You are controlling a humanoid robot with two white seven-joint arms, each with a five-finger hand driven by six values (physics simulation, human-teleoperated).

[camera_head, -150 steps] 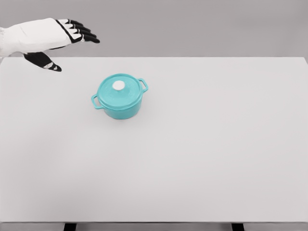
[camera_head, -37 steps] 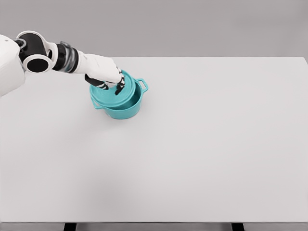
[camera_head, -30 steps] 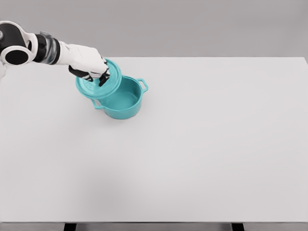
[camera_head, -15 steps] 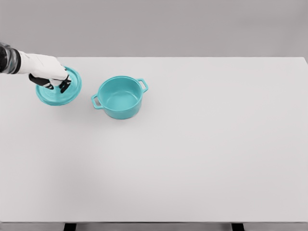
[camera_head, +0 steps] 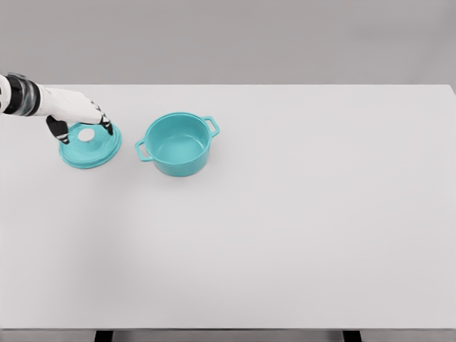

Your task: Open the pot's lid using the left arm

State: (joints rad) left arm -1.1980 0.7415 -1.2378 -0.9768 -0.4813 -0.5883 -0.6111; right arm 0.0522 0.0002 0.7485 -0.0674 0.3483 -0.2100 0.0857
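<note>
The lid (camera_head: 90, 146) lies flat on the table (camera_head: 299, 235), right under and a little in front of the left hand (camera_head: 77, 114). The hand sits just above the lid's far edge. Its fingers (camera_head: 107, 127) are spread and point down on either side of the white knob (camera_head: 85, 134), and they do not seem to pinch it, so the hand looks let go, holding nothing. The lid is round, so it has no long side; it sits knob up. The pot (camera_head: 178, 144) stands to the right of the hand, near the lid but not touching it. It is open, and you can see down into its blue-green inside. Its two small handles stick out, one toward the lid and one away from it. I think the job is about done, and the hand only has to lift up and pull back to the left without bumping the lid. The table is white, smooth and flat. The wall behind is plain grey. The right arm does not show.
</note>
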